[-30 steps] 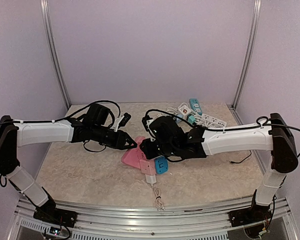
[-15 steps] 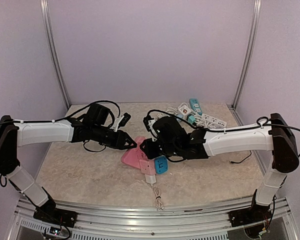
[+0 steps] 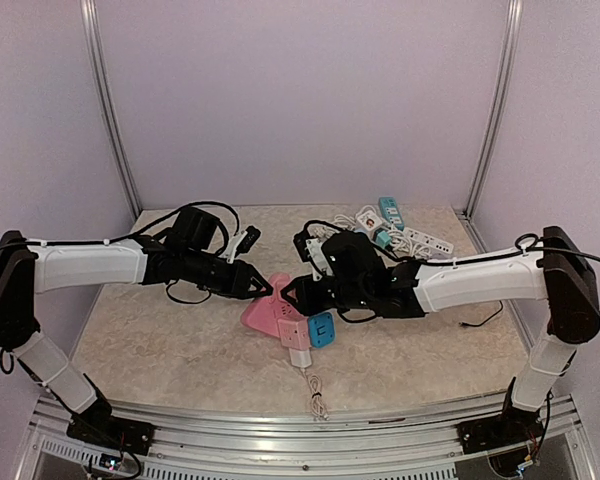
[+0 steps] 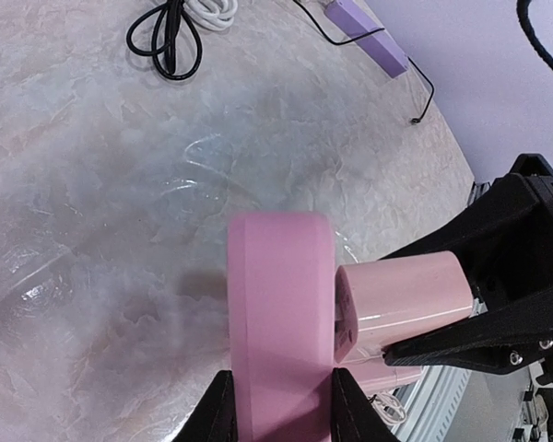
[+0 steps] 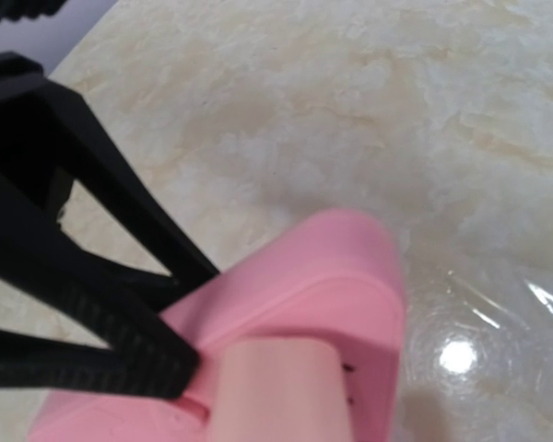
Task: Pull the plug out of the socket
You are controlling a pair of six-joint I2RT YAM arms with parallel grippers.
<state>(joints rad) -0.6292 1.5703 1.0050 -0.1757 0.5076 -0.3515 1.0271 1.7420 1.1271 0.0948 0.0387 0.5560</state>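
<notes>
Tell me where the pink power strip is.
In the top view the pink power strip lies mid-table: the left gripper clamps its far end, the right gripper holds its pink plug.

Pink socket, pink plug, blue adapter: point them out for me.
pink socket (image 4: 281, 304): left wrist view, its broad upper face.
pink plug (image 4: 405, 293): left wrist view, side of its body.
blue adapter (image 3: 322, 330): top external view, its face.

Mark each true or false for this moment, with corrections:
1. The left gripper clamps the pink socket strip. True.
2. The pink plug is already out of the strip. False: it sits plugged into the strip's side.
3. The right gripper has its fingers on either side of the pink plug. True.
4. Only one power strip is on the table. False: spare power strips lie at the back right.
</notes>
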